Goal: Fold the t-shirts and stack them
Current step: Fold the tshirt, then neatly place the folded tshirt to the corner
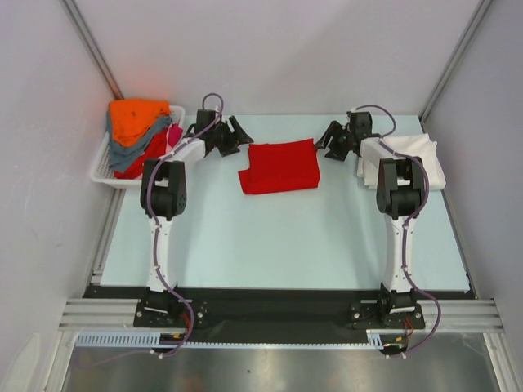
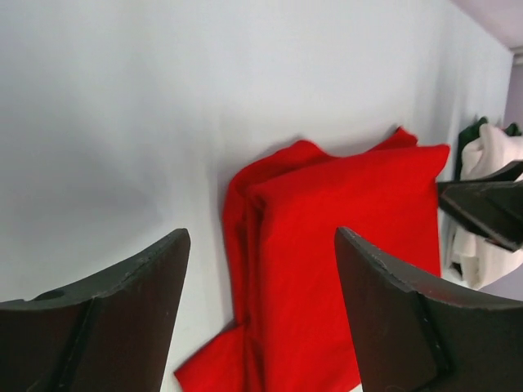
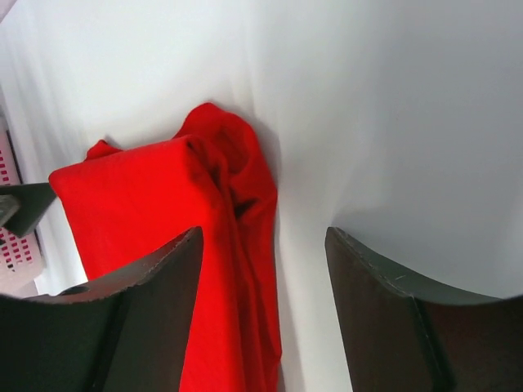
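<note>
Overhead view; wrist views facing red t-shirt [image 1: 280,167]

Bare table [image 1: 278,237] left open on the near side of the folded red t-shirt [image 1: 280,167], left gripper [image 1: 231,135] just beside its left edge, right gripper [image 1: 333,139] beside its right, mesh basket [image 1: 105,167] farther left, cream-white t-shirt [image 1: 421,155] farther right.

The folded red cloth t-shirt [image 1: 280,167] lies mid-table; white mesh plastic basket [image 1: 105,167] at nine o'clock, cream-white shirt [image 1: 425,155] at three.
</note>
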Controlling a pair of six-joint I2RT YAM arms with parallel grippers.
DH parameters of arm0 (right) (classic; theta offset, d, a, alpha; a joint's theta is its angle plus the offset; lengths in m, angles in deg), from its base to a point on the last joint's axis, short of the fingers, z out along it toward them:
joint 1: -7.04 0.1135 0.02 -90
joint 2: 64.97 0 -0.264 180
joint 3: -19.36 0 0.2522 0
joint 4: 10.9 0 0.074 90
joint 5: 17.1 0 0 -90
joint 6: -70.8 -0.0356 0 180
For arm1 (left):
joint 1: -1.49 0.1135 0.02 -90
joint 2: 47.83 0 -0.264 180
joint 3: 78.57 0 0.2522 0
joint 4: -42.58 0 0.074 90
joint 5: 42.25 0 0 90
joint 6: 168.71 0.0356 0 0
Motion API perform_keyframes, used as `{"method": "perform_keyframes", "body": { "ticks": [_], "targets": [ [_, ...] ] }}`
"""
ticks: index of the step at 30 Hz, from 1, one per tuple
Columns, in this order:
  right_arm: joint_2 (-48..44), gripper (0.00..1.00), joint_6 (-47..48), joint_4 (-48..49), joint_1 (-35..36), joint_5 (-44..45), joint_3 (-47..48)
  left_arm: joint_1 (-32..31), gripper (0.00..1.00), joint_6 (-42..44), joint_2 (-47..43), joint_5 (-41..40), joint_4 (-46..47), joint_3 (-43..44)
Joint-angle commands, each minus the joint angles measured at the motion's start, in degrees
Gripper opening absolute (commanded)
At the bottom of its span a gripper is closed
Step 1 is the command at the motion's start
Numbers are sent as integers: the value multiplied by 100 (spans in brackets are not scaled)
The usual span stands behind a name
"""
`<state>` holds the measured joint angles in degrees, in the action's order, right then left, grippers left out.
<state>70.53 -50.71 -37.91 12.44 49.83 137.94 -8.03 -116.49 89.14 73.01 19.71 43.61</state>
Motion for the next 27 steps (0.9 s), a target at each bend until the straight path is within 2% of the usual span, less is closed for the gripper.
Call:
{"method": "perform_keyframes", "body": {
  "ticks": [1, 5, 10, 13, 16, 17, 20, 23, 27],
  "targets": [
    [-112, 67, 189, 420, 21, -127, -6, -15, 77, 341, -329, 137, 348, -137],
    [239, 66, 250, 35, 100, -172, 520, -32, 76, 324, -223, 137, 304, -172],
    [530, 61, 145, -54, 197, -136, 707, -120, 73, 306, -48, 76, 295, -190],
    [722, 56, 49, -36, 189, -171, 821, -173, 67, 262, 84, 15, 269, -137],
    [959, 48, 22, -194, 197, -224, 1137, -208, 58, 201, 259, 76, 278, 3],
    [1004, 40, -4, -221, 197, -216, 1216, -226, 55, 157, 304, 67, 260, 30],
    [1119, 37, -57, -230, 197, -216, 1340, -305, 54, 87, 427, -11, 225, 118],
    [1127, 29, -84, -186, 206, -233, 1349, -375, 52, -53, 532, -178, 190, 205],
    [1101, 12, -40, -212, 250, -233, 1419, -437, 38, -203, 682, -267, 216, 328]
  ]
}}
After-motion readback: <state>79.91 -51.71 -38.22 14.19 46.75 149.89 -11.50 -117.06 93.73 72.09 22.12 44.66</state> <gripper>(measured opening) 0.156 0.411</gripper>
